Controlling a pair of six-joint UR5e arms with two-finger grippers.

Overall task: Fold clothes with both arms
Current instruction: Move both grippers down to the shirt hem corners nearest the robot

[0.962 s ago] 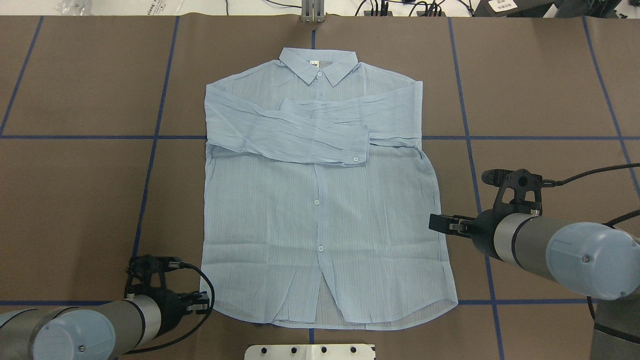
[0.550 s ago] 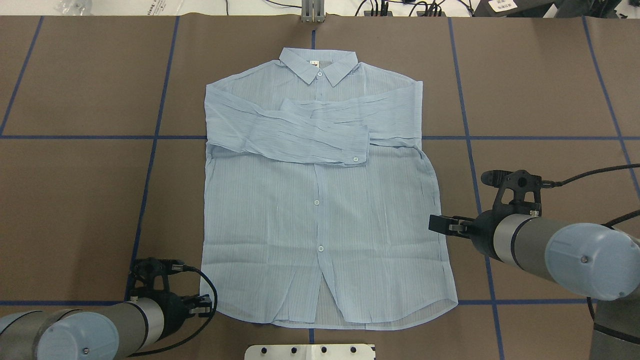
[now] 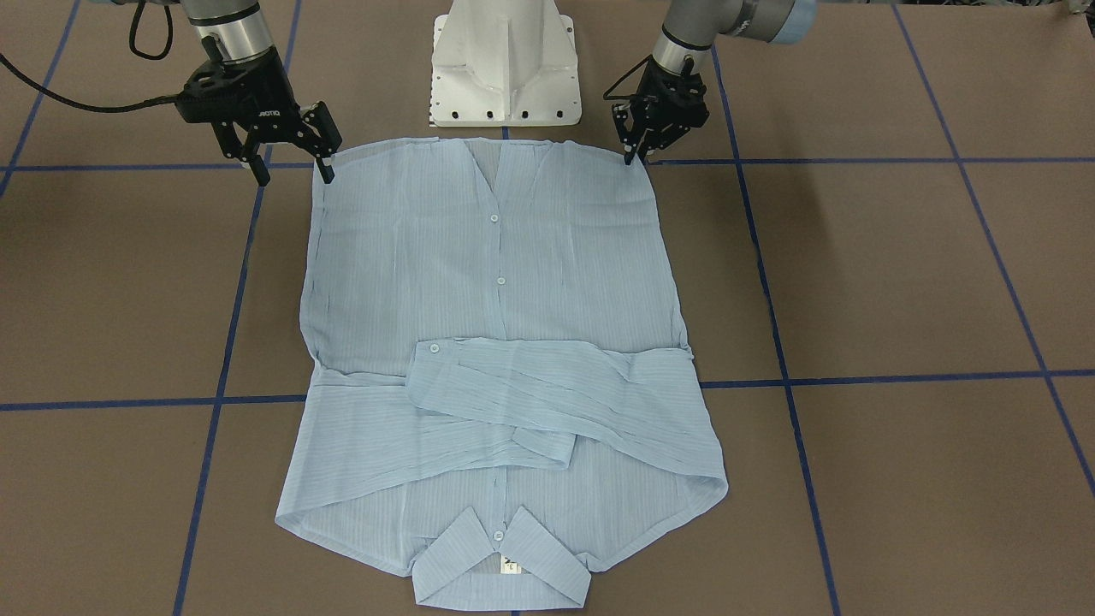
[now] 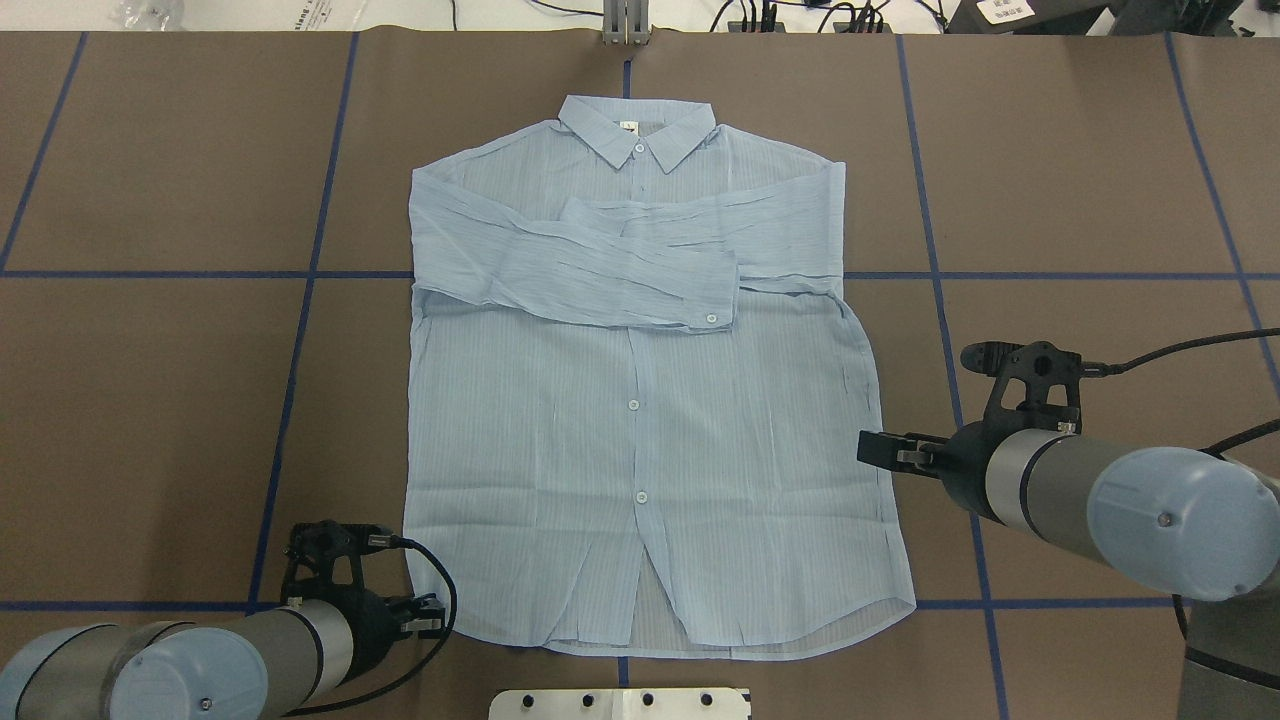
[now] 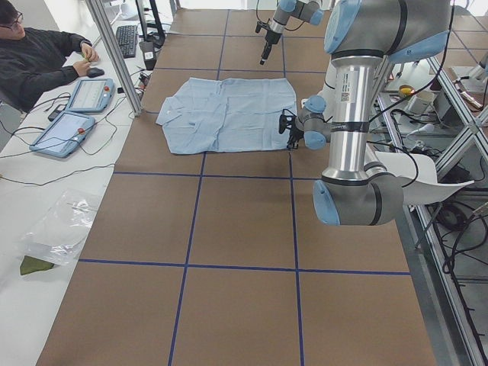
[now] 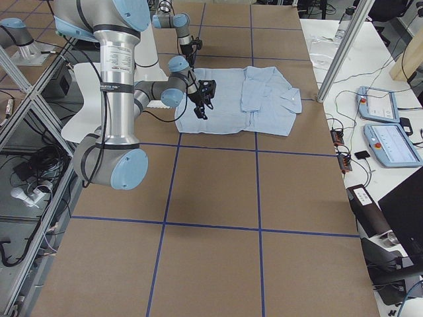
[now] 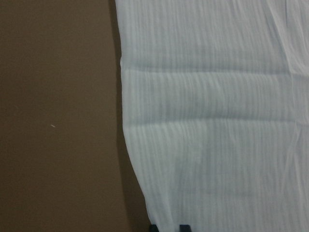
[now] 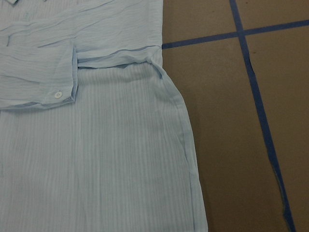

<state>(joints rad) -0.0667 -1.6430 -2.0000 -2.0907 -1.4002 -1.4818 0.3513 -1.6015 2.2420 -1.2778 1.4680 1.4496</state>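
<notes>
A light-blue striped button-up shirt (image 4: pixel 640 450) lies flat, front up, on the brown desk (image 4: pixel 150 400), sleeves folded across its chest, collar away from the robot. The left pincer (image 3: pixel 636 157), jaws narrowly parted, sits at one hem corner; the right pincer (image 3: pixel 292 177), jaws wide apart, hovers beside the other.

Brown table (image 4: pixel 150 400) with blue tape grid (image 4: pixel 150 273), white pedestal base (image 3: pixel 505 60), tablets (image 5: pixel 62 133) beside seated person (image 5: pixel 38 57).

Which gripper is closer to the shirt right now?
Left. The left gripper sits low beside the shirt's hem corner on its side; the right gripper, fingers spread, hangs higher above the opposite hem corner.
</notes>
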